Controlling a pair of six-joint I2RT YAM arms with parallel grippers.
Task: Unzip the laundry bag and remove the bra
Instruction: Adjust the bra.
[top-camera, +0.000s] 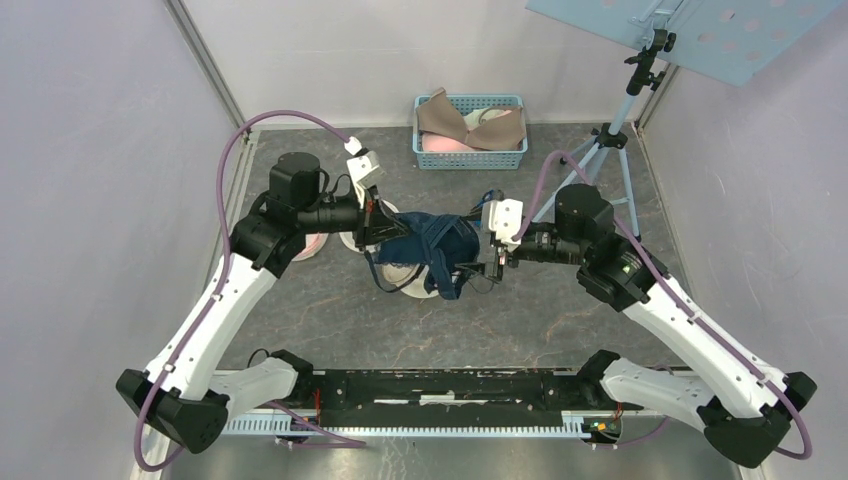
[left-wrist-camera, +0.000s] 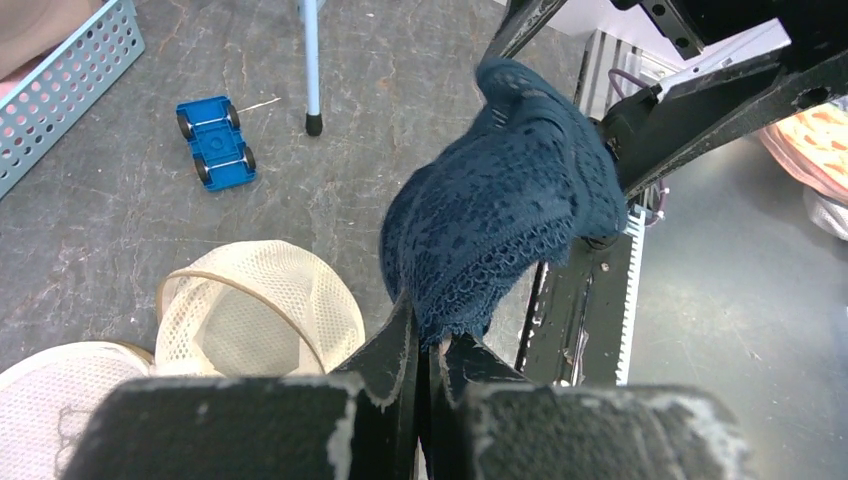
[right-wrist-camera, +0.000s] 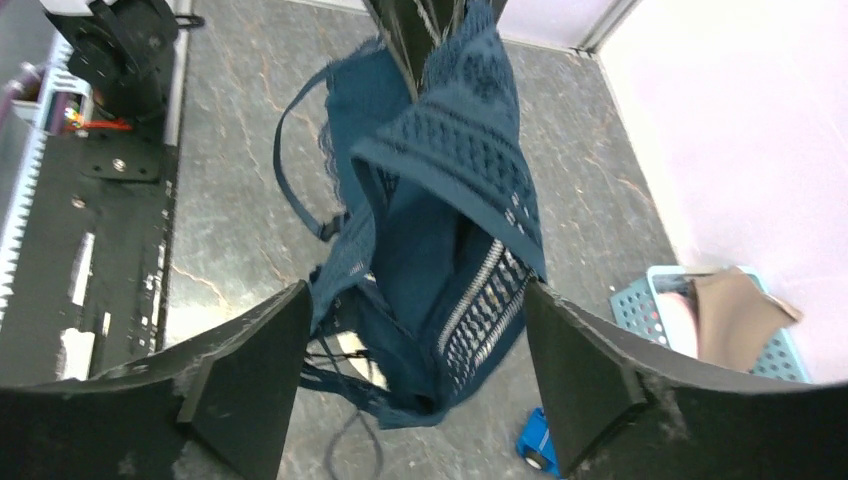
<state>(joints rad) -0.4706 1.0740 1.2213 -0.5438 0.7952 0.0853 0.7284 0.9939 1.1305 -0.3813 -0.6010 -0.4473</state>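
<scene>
- Two white arms are rising from a black mounting rail (top-camera: 450, 385) at the near edge of the table (top-camera: 330, 330) and bending inward toward each other over its middle.
- The left gripper (left-wrist-camera: 428, 350) is clamping its jaws tight on the lace edge of the bra (left-wrist-camera: 500, 210), pinching the fabric between its fingertips.
- The dark blue bra is hanging in the air between the two grippers, above the middle of the table, with a strap and the clasp band dangling below it.
- The right gripper (right-wrist-camera: 420, 330) is standing with its jaws spread wide, one finger on each side of the hanging bra and not gripping it; whether either finger is brushing the fabric I cannot tell.
- The cream mesh laundry bag (left-wrist-camera: 255, 320) is lying on the table right under the bra, its hooped rim showing, and a second pale mesh round (left-wrist-camera: 50, 400) is lying beside it.
- A small blue toy car (left-wrist-camera: 217, 143) is sitting on the table just beyond the bra, near a foot of the tripod (top-camera: 610, 150).
- The tripod is standing at the far right, carrying a blue perforated panel (top-camera: 700, 30).
- A light blue basket (top-camera: 470, 160) is resting against the far wall, holding beige and pink garments.
</scene>
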